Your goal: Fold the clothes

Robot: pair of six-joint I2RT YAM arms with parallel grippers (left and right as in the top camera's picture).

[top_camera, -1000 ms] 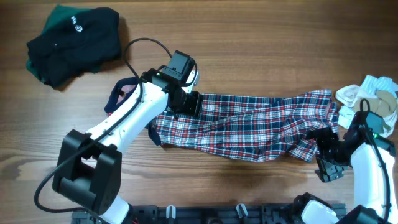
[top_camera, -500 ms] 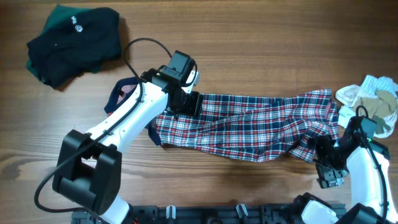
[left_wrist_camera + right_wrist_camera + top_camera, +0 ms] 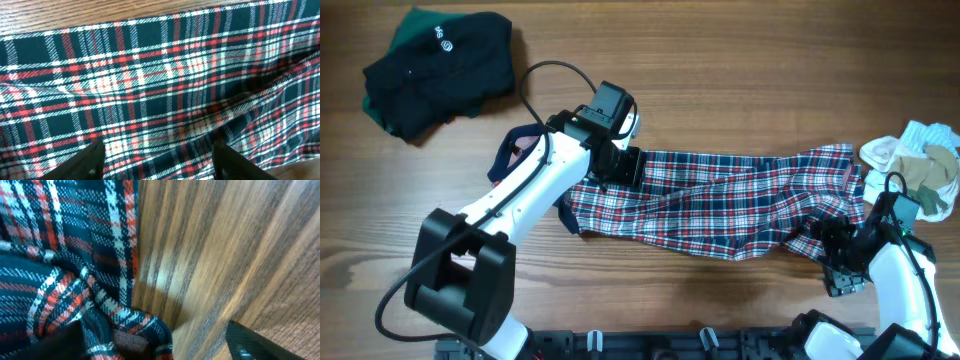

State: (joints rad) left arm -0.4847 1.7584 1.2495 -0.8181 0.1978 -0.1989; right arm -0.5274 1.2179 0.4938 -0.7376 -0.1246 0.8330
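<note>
- Two arms are seen at a wooden table (image 3: 740, 80), with one plaid garment (image 3: 720, 195) lying between them.
- The plaid garment, in red, white and navy, is spread as a long band across the middle of the table. It is creased throughout and doubled over itself along its near edge.
- A loop of navy trim (image 3: 508, 152) is shown at the garment's left end, partly hidden behind the left arm (image 3: 520, 200).
- The left gripper (image 3: 160, 162) is placed over the upper left part of the garment. In the left wrist view its fingers (image 3: 92, 157) are held apart. Flat plaid cloth is seen under and between them, and nothing is clamped.
- The right arm (image 3: 905, 290) is bent in from the near right corner, and the right gripper (image 3: 832, 240) is set at the garment's lower right corner.
- In the right wrist view the right gripper's jaws are spread wide, one on each side of a bunched fabric corner, with bare wood shown beside it. No cloth is pinched; whether the fingers touch it cannot be told.
- A dark navy and green garment (image 3: 435, 70) is heaped at the far left of the table, well apart from the plaid one.
- A small pile of pale socks (image 3: 915, 160) is found at the right edge, just beside the plaid garment's right end.
</note>
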